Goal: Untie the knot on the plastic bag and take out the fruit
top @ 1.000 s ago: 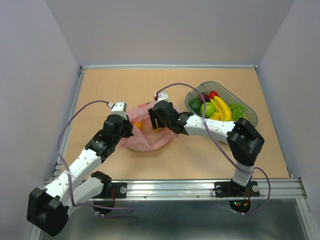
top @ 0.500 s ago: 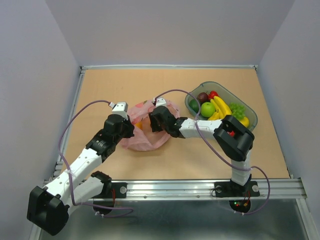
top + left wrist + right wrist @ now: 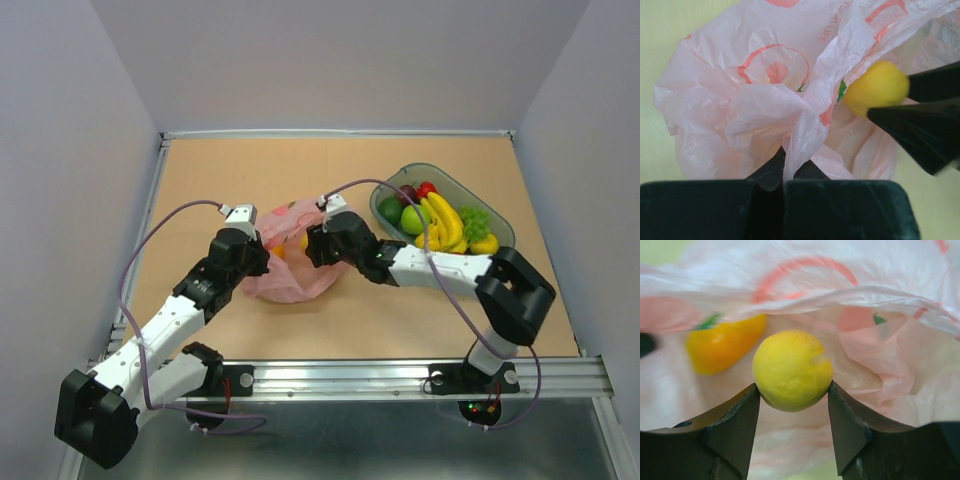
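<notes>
The pink plastic bag (image 3: pixel 290 272) lies open on the table, and no tied knot shows. My left gripper (image 3: pixel 256 256) is shut on a fold of the bag's edge (image 3: pixel 790 145) at its left side. My right gripper (image 3: pixel 313 246) reaches into the bag's mouth from the right and is shut on a small round yellow fruit (image 3: pixel 792 370), which also shows in the left wrist view (image 3: pixel 875 87). An orange-yellow fruit (image 3: pixel 725 345) lies deeper in the bag, to the left of the held one. The bag's film (image 3: pixel 890 355) hangs partly over the orange-yellow one.
A grey tray (image 3: pixel 503 232) at the back right holds a green apple (image 3: pixel 415 218), yellow bananas (image 3: pixel 446 215), green grapes (image 3: pixel 476 221), a red fruit (image 3: pixel 427 188) and a dark purple one (image 3: pixel 405 194). A raised rail runs along the table's edges.
My right arm's elbow has swung out to the right while its gripper stays at the bag's mouth. The left arm and the bag have hardly moved.
</notes>
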{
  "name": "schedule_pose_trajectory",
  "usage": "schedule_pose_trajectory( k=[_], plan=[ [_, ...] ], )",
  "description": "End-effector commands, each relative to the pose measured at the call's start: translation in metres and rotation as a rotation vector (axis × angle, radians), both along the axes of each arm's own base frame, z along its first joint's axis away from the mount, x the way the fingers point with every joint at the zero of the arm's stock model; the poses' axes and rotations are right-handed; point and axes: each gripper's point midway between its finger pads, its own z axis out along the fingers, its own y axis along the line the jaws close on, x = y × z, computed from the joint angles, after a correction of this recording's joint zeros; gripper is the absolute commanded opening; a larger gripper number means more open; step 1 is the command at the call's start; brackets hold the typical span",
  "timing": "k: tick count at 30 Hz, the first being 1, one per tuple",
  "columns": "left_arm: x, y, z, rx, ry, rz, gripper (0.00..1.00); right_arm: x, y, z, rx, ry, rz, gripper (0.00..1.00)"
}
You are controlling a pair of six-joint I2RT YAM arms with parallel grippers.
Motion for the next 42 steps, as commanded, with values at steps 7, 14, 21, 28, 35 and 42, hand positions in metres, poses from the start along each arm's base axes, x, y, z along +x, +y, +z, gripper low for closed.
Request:
schedule_pose_trajectory(
  k=[7, 14, 21, 28, 35, 42],
  plan=[
    [0.011, 0.000, 0.021, -0.028, -0.068, 0.025, 0.00, -0.043, -0.016, 0.135, 0.215, -0.160, 0.163, 0.00],
    [0.011, -0.001, 0.017, -0.021, -0.055, 0.020, 0.00, 0.002, -0.082, 0.169, 0.137, -0.261, -0.124, 0.01],
    [0.011, 0.001, 0.018, -0.021, -0.061, 0.027, 0.00, 0.047, -0.177, 0.169, 0.104, -0.272, -0.448, 0.00],
    [0.011, 0.002, 0.019, -0.019, -0.063, 0.031, 0.00, 0.050, -0.291, 0.129, -0.019, -0.183, -0.788, 0.00],
    [0.011, 0.002, 0.019, -0.017, -0.063, 0.034, 0.00, 0.022, -0.364, 0.060, -0.060, 0.027, -0.984, 0.00],
    [0.011, 0.002, 0.017, -0.014, -0.056, 0.031, 0.00, -0.016, -0.398, 0.018, -0.111, 0.174, -1.136, 0.00]
  ],
)
